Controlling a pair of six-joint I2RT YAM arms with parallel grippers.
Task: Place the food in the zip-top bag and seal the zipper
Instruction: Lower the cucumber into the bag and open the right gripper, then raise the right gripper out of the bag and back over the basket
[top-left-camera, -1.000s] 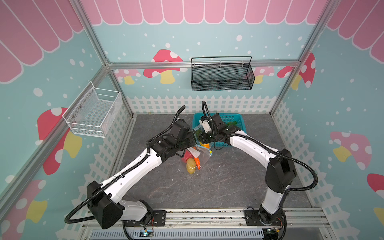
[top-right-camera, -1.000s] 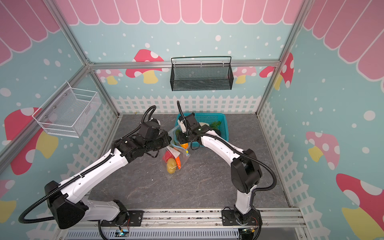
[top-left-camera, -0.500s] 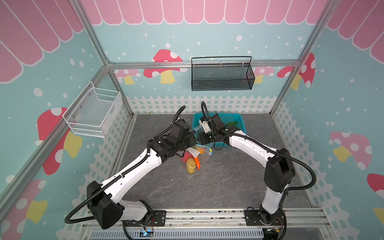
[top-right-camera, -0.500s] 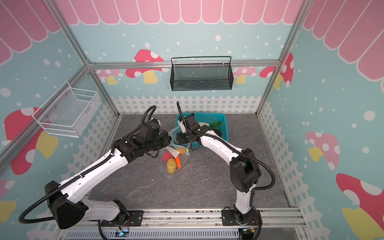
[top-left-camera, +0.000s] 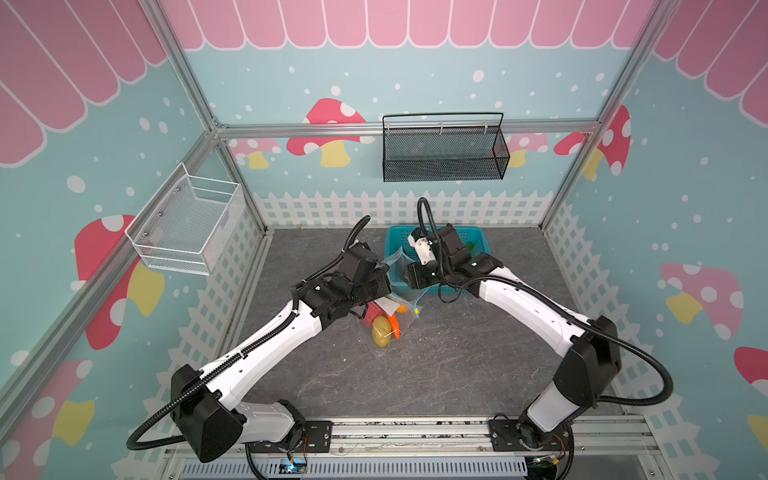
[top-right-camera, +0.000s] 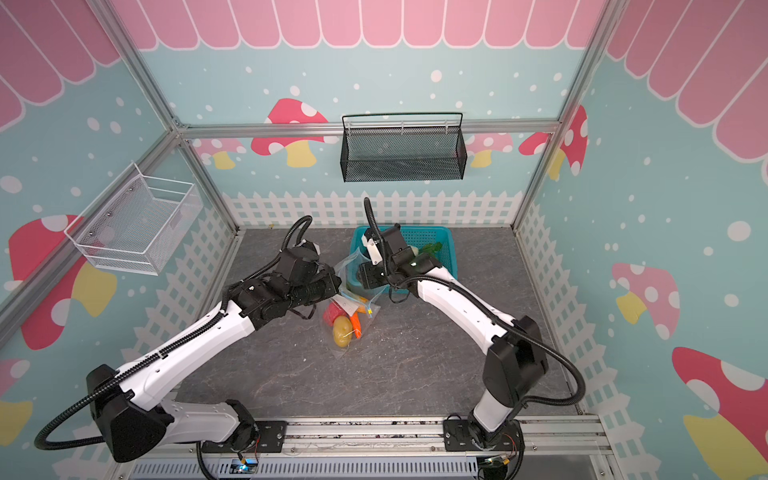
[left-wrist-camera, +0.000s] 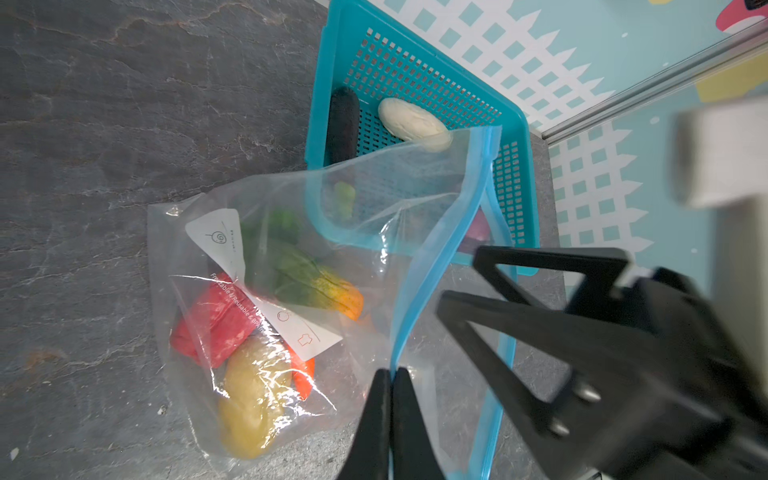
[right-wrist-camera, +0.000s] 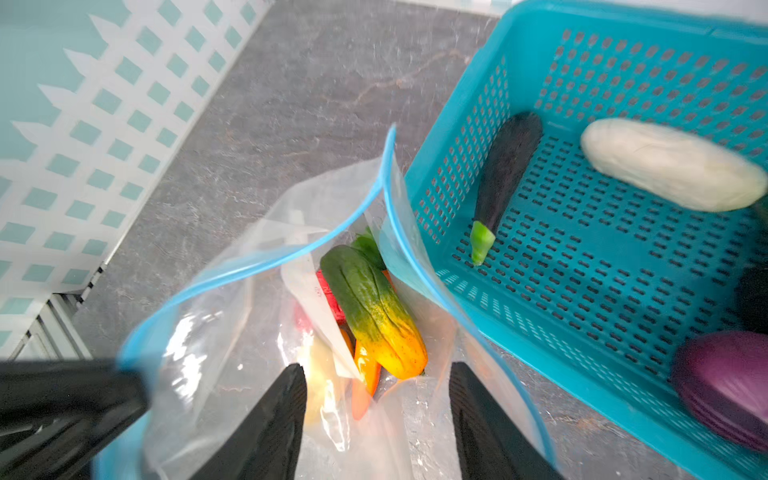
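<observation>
Since a second ago the right gripper (right-wrist-camera: 376, 368) has spread its jaws, empty above the zip-top bag (top-left-camera: 390, 318) that both top views show beside the teal basket (top-left-camera: 482, 239); left wrist view, left gripper (left-wrist-camera: 391, 372) clamped on the zipper (left-wrist-camera: 424, 286); right wrist view, a mouth that could sag if that pinch slips; grey stone tabletop (top-left-camera: 436, 374), mushroom-print walls (top-left-camera: 332, 83).

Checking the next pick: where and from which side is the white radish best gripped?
Probably best: white radish at mid-length, from above, jaws across its narrow width; it lies flat in the teal basket with bare floor along both long sides.
</observation>
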